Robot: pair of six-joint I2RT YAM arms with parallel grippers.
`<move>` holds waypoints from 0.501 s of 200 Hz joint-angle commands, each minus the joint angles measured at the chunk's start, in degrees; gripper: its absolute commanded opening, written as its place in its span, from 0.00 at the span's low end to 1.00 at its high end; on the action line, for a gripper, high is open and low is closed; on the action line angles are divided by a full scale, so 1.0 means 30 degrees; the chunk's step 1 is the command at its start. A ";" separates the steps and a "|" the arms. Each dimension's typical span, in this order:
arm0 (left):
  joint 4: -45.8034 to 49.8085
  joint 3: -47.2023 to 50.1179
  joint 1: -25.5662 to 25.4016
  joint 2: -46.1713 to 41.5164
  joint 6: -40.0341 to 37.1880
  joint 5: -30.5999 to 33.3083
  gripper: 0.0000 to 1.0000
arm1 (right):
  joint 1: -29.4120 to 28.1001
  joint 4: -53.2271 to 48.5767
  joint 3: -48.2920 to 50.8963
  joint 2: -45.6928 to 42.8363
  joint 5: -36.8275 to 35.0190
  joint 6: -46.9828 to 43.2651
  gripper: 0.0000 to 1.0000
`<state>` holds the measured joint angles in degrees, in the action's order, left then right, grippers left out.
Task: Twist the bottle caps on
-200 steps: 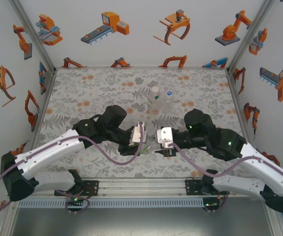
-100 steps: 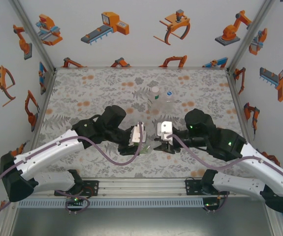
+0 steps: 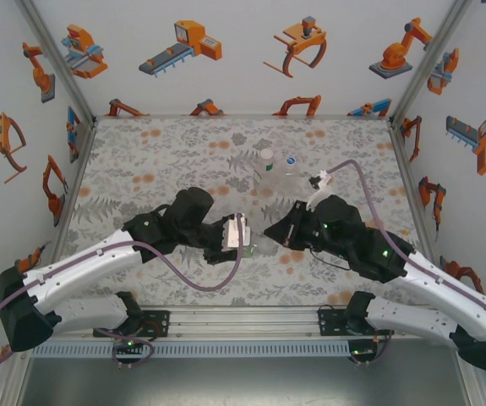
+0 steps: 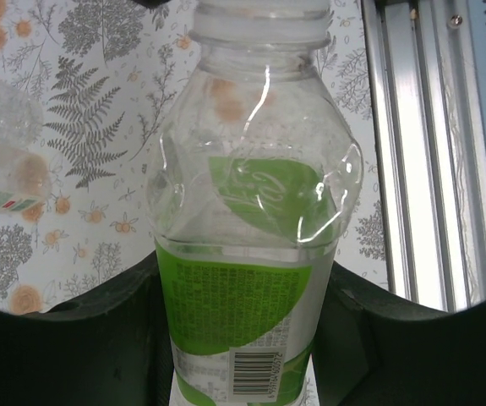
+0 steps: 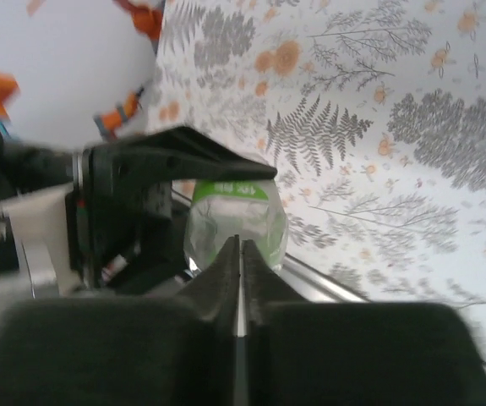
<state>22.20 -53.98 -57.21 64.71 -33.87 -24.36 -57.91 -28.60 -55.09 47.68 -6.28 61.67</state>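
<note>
The left gripper is pinching the bottle between its fingers; the right gripper is pressing its fingers together, tips just short of it.

Fern-print tablecloth (orange blossoms too) meets walls bearing orange robot stickers.

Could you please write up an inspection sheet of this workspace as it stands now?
Surface: fern-patterned table mat, flat.
Job's things: green-labelled clear plastic bottle held; two clear plastic bottles standing at the back; whether capped, unclear.
Clutter: nothing seen.
Grippers: left gripper fingers clamp the green-labelled bottle; right gripper fingers shut, beside it.
Cables: purple cables loop off both arms.
Surroundings: white walls with orange robot stickers; aluminium frame posts.
</note>
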 commanded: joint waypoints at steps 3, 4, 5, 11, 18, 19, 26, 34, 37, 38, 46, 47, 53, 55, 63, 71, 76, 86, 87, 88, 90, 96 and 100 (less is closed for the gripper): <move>-0.2218 -0.0171 0.0057 -0.0405 0.0073 0.0575 0.00 | -0.0177 -0.0164 -0.0179 0.0079 -0.0774 0.3052 0.00; -0.2201 -0.0186 0.0057 -0.0411 0.0056 0.0553 0.00 | -0.0178 -0.0164 -0.0210 0.0076 -0.0805 0.2923 0.00; -0.2192 -0.0194 0.0057 -0.0399 0.0062 0.0543 0.00 | -0.0179 -0.0164 -0.0254 0.0089 -0.0834 0.2726 0.00; -0.1981 -0.0292 0.0064 -0.0337 0.0001 0.0377 0.00 | -0.0176 -0.0164 -0.0406 0.0048 -0.1005 0.1778 0.05; -0.1663 -0.0419 0.0057 -0.0262 -0.0072 0.0185 0.00 | -0.0179 -0.0127 -0.0627 -0.0046 -0.1158 0.0438 0.13; -0.1616 -0.0442 0.0071 -0.0251 -0.0089 0.0153 0.00 | -0.0179 -0.0116 -0.0653 -0.0045 -0.1187 0.0253 0.15; -0.1257 -0.0589 0.0057 -0.0163 -0.0157 -0.0119 0.00 | -0.0172 -0.0042 -0.0885 -0.0180 -0.1297 -0.1382 0.21; -0.0804 -0.0757 0.0057 -0.0055 -0.0266 -0.0431 0.00 | -0.0171 0.0039 -0.1108 -0.0339 -0.1304 -0.3291 0.25; -0.0645 -0.0831 0.0057 -0.0053 -0.0281 -0.0570 0.00 | -0.0174 0.0055 -0.1191 -0.0389 -0.1275 -0.3981 0.27; -0.0594 -0.0839 0.0057 -0.0044 -0.0282 -0.0590 0.00 | -0.0177 0.0048 -0.1228 -0.0392 -0.1275 -0.4212 0.27; -0.0213 -0.0992 0.0057 0.0050 -0.0284 -0.0892 0.00 | -0.0157 0.0113 -0.1524 -0.0565 -0.1015 -0.6082 0.30; -0.0159 -0.0992 0.0057 0.0051 -0.0284 -0.0942 0.00 | -0.0168 0.0121 -0.1556 -0.0598 -0.0969 -0.6332 0.31; 0.0202 -0.1138 0.0057 0.0137 -0.0298 -0.1228 0.00 | -0.0166 0.0129 -0.1751 -0.0684 -0.0635 -0.7841 0.33; 0.0324 -0.1175 0.0057 0.0161 -0.0309 -0.1344 0.00 | -0.0161 0.0129 -0.1804 -0.0709 -0.0499 -0.8281 0.33; 0.0848 -0.1386 0.0057 0.0271 -0.0273 -0.1776 0.00 | -0.0178 0.0129 -0.2095 -0.0861 0.0240 -1.0193 0.36; 0.1481 -0.1653 0.0057 0.0455 -0.0307 -0.2337 0.00 | -0.0170 0.0118 -0.2366 -0.0964 0.1401 -1.2307 0.37; 0.1990 -0.1879 0.0057 0.0603 -0.0375 -0.2693 0.00 | -0.0161 0.0032 -0.2495 -0.0988 0.2184 -1.3597 0.38; 0.2867 -0.2267 0.0057 0.0897 -0.0371 -0.3530 0.00 | -0.0156 -0.0268 -0.2636 -0.1086 0.3801 -1.6125 0.40; 0.2979 -0.2318 0.0057 0.0943 -0.0386 -0.3608 0.00 | -0.0168 -0.0304 -0.2654 -0.1092 0.3973 -1.6334 0.40; 0.3093 -0.2373 0.0057 0.0981 -0.0408 -0.3692 0.00 | -0.0159 -0.0337 -0.2663 -0.1081 0.4118 -1.6526 0.40; 0.3274 -0.2458 0.0057 0.1031 -0.0446 -0.3871 0.00 | -0.0174 -0.0420 -0.2691 -0.1087 0.4417 -1.7037 0.40; 0.3928 -0.2763 0.0057 0.1272 -0.0584 -0.4436 0.00 | -0.0177 -0.0658 -0.2708 -0.1099 0.5463 -1.8295 0.41; 0.4345 -0.2914 0.0064 0.1448 -0.0632 -0.4794 0.00 | -0.0175 -0.0821 -0.2751 -0.1113 0.6165 -1.9078 0.41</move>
<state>26.63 -58.87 -57.28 66.76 -34.11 -30.09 -58.00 -29.12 -61.47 45.04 -0.95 28.05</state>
